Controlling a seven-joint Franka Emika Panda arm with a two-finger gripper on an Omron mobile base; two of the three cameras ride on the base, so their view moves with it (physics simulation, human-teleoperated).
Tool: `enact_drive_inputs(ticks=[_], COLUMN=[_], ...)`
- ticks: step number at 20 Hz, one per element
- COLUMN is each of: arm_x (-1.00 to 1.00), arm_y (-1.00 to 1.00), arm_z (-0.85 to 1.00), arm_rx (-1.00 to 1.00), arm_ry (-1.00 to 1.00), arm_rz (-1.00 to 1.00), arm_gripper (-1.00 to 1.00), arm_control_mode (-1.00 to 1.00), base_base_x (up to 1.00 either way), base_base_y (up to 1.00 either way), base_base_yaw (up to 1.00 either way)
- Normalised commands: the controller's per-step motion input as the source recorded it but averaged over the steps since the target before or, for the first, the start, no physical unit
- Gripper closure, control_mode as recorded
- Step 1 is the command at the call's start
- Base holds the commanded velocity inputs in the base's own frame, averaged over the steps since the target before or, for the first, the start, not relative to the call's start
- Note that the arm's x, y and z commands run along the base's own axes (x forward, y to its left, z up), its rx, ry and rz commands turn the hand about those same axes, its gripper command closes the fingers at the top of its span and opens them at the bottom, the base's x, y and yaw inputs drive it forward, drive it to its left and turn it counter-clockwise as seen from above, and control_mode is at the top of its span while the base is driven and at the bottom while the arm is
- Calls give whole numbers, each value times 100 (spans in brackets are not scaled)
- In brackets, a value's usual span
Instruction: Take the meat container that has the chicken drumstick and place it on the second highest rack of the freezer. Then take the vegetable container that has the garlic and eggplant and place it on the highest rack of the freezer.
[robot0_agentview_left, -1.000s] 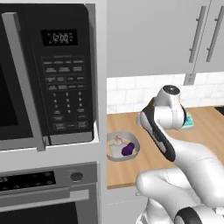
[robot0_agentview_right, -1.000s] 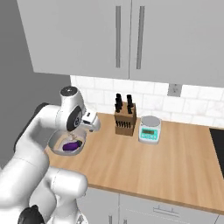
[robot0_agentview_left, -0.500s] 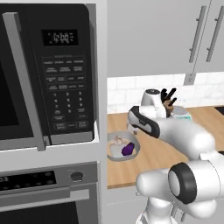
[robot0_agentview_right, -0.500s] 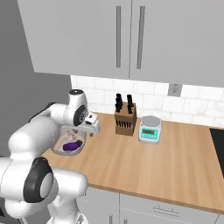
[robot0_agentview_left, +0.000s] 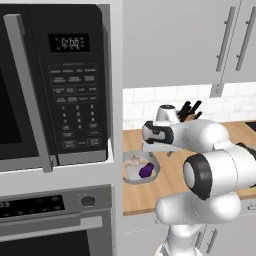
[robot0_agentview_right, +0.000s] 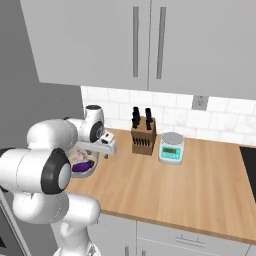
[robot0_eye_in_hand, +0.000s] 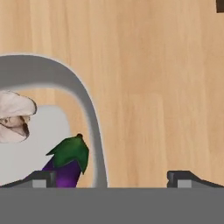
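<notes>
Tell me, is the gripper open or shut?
Open. In the hand view the gripper shows its fingertips set far apart, straddling the bowl rim, with nothing held between them.

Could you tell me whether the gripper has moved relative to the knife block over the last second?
Yes. The gripper moved a little closer to the knife block, now hanging beside the bowl.

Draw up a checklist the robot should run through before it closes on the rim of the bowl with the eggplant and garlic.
1. Gripper open: ok.
2. Fingers straddle the bowl rim, one inside, one over the counter: ok.
3. Eggplant clear of the inner finger: not ok, it lies right at it.
4. Garlic clear of the fingers: ok.
5. Bowl sits flat on the counter: ok.
6. Freezer open: cannot tell.
</notes>
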Motion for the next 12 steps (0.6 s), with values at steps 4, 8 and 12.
enact_drive_inputs(ticks=[4, 8, 12], arm_x=[18, 21, 19], arm_y=[11, 19, 8], arm_z=[-41, -37, -30], arm_rx=[0, 0, 0], arm_ry=[5, 5, 2], arm_rz=[0, 0, 0], arm_gripper=[-100, -100, -100], arm_control_mode=[-100, -100, -100], base_base_x=[0, 0, 0], base_base_y=[0, 0, 0], base_base_yaw=[0, 0, 0])
